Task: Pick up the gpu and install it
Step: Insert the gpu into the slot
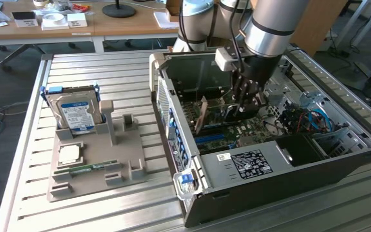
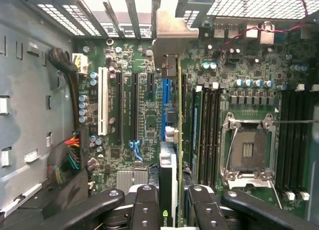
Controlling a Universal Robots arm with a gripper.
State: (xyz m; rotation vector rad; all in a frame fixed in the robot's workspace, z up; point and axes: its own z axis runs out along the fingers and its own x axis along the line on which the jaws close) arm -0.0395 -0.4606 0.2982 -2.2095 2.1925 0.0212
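Pincer (image 2: 172,212) grips the gpu (image 2: 168,177), closed on it from both sides. That card stands on edge over the green motherboard (image 2: 134,110) inside the open computer case (image 1: 314,169), its metal bracket (image 2: 172,36) at the rear slot covers (image 2: 124,11).

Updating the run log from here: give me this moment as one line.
gripper: shut on gpu | gpu: upright inside computer case, over motherboard slots | seated: cannot tell | hard drive: in holder beside case

High overview; wrist close over motherboard (image 2: 144,115).
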